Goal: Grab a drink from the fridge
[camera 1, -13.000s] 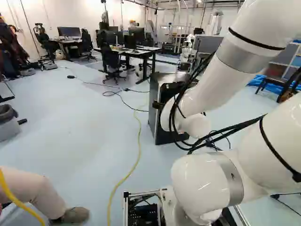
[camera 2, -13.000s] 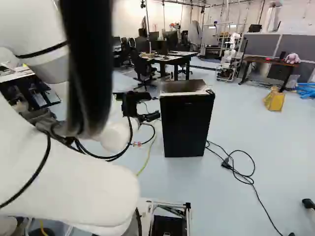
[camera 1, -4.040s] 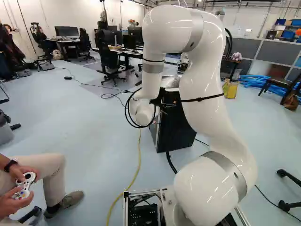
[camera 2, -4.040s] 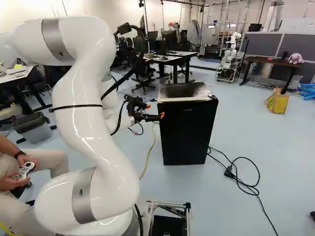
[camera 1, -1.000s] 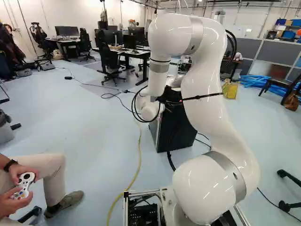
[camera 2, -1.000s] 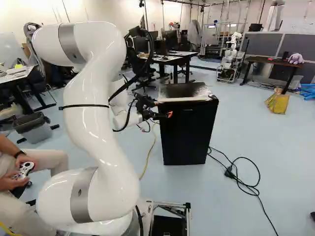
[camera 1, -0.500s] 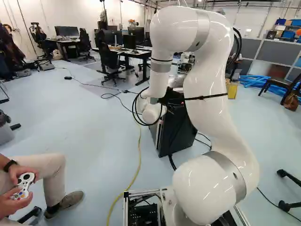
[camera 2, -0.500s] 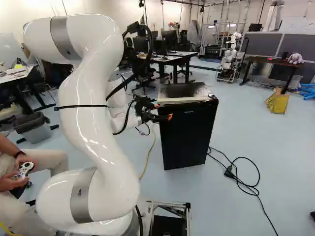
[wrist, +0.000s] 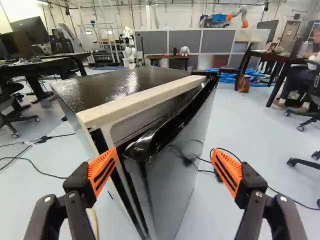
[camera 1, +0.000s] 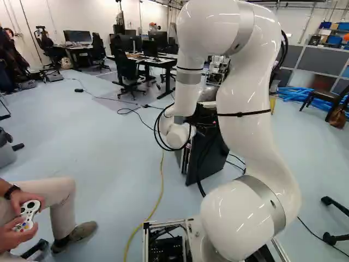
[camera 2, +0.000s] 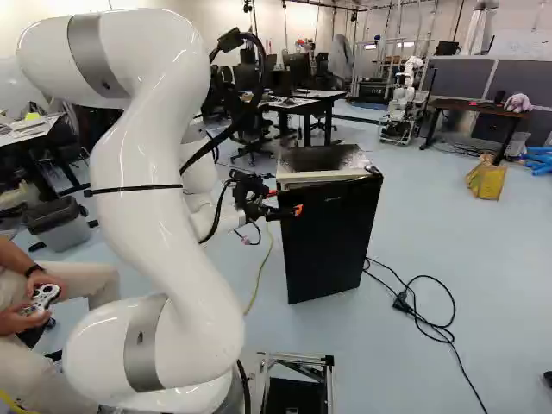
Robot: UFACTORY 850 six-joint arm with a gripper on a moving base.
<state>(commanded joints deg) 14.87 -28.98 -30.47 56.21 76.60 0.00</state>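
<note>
Our end effector [wrist: 165, 167] is spread wide and grasping nothing, with the fridge [wrist: 127, 90] just ahead. Its door [wrist: 175, 180] stands ajar, free edge between our fingers, slanting away toward the far hinge side; we judge it needs swinging wider first. We can't see the drink, presumably it's inside

Lt-blue floor [camera 1: 109, 142] w/ 1 blk fridge [camera 2: 332, 241], 1 ylw cable [camera 1: 161, 183], blk cord [camera 2: 402, 302], gray bin [camera 2: 69, 237] on it.
</note>
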